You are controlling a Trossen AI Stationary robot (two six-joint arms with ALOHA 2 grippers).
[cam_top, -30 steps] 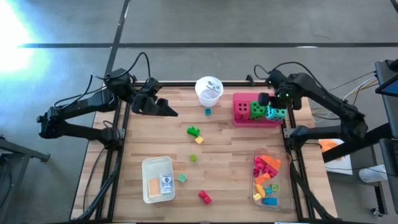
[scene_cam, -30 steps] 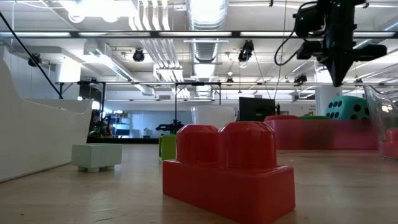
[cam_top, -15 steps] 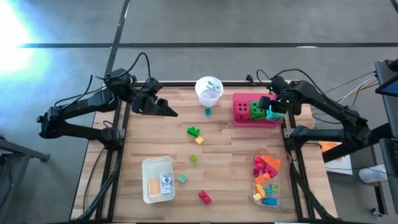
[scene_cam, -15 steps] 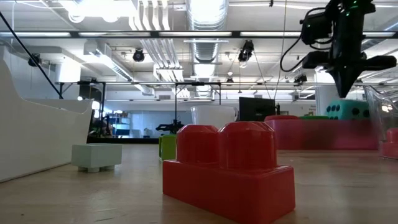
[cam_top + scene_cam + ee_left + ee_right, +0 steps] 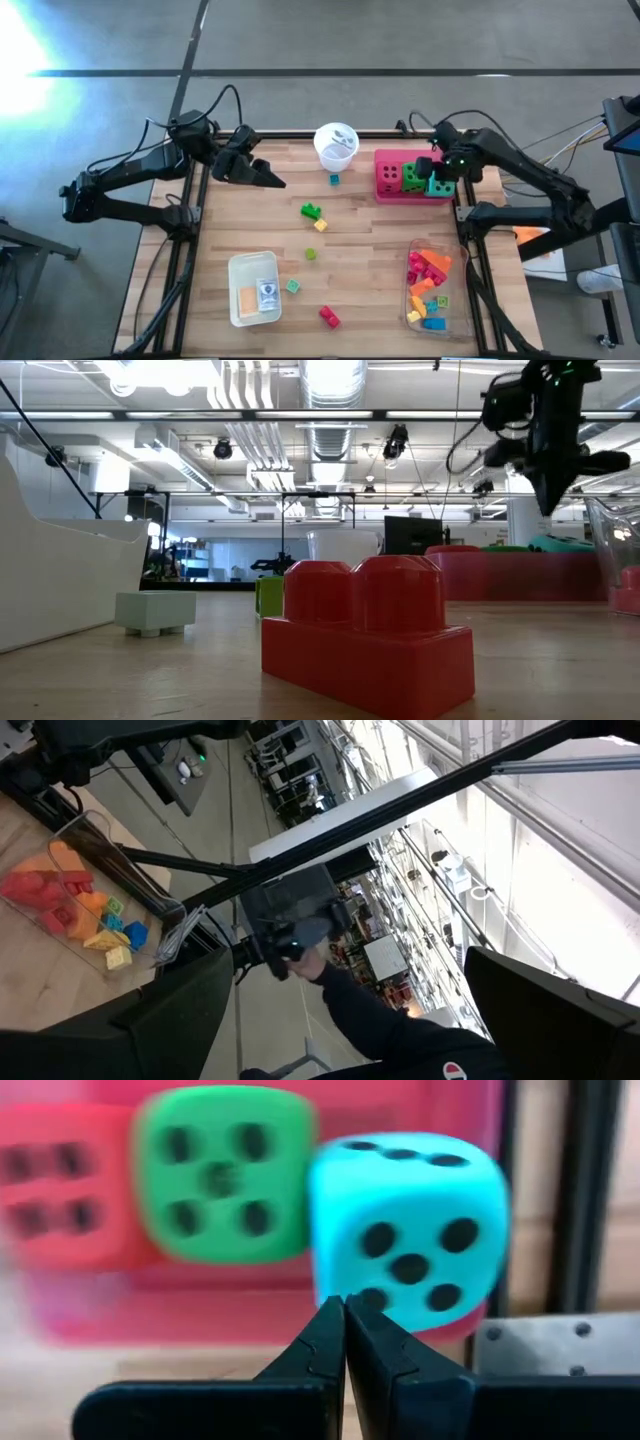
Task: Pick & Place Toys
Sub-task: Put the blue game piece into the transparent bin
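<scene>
Three dice sit in the pink tray (image 5: 384,193) at the far right of the table (image 5: 360,280): the red die (image 5: 388,176), the green die (image 5: 413,178) and the teal die (image 5: 440,184), side by side. A good heap of bricks already lies in the clear tray (image 5: 411,313) at the near right, and two flat cards rest in the white tray (image 5: 236,305) at the near left, so by my reckoning the sorting is well along but not finished. Several loose bricks are left on the bare wood: a small blue brick (image 5: 334,180) beside the white cup (image 5: 336,146), a green brick (image 5: 311,211) with a yellow brick (image 5: 320,225) just beside it near the middle, two small green ones nearer, and a red brick (image 5: 329,317) at the near edge.

The right hand (image 5: 345,1330) hovers over the pink tray close to the teal die, its fingers pressed fully together and holding nothing; whether it touches the die I cannot tell. The left hand (image 5: 268,178) waits at the far left of the table with its fingers spread wide and nothing between them
</scene>
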